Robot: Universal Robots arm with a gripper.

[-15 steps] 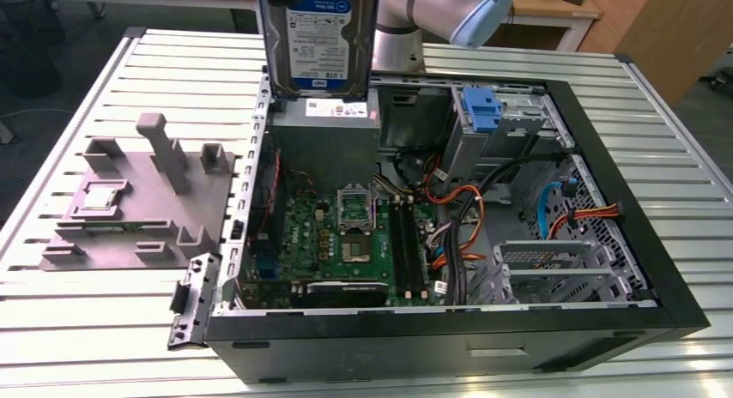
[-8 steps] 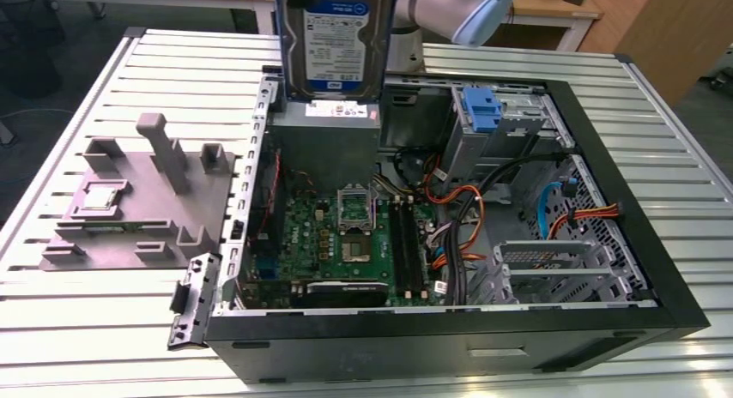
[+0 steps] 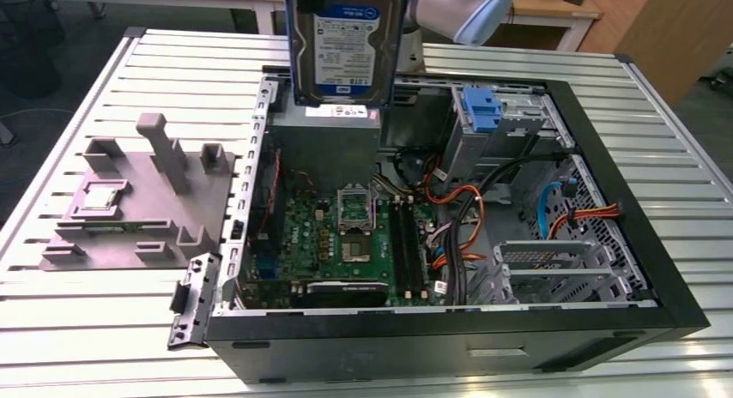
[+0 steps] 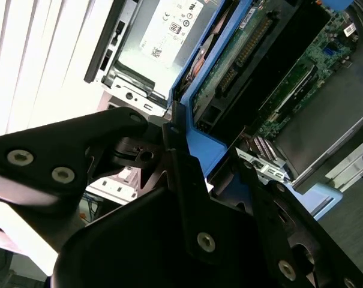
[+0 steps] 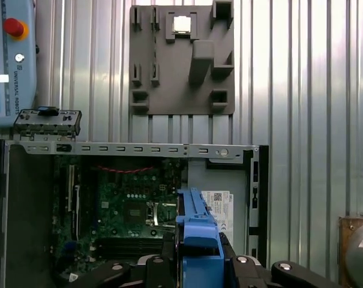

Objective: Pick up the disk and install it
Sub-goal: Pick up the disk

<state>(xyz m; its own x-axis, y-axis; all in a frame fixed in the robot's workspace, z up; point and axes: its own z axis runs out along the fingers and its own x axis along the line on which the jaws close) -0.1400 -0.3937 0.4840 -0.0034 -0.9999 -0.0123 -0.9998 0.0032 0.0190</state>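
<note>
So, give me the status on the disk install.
Done: the disk is picked up and in the air. In hand: the gripper holds it upright above the open computer case. Left: the install itself; the disk sits in no bay yet, and the metal drive cage looks empty.

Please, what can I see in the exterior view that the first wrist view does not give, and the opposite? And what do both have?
Exterior view: the labelled face of the disk, held upright above the open case; a blue bracket in the drive bay; a metal drive cage.
First wrist view: a pendant with a red button, beside the case.
Both: the disk, the grey fixture plate and the green motherboard.
</note>
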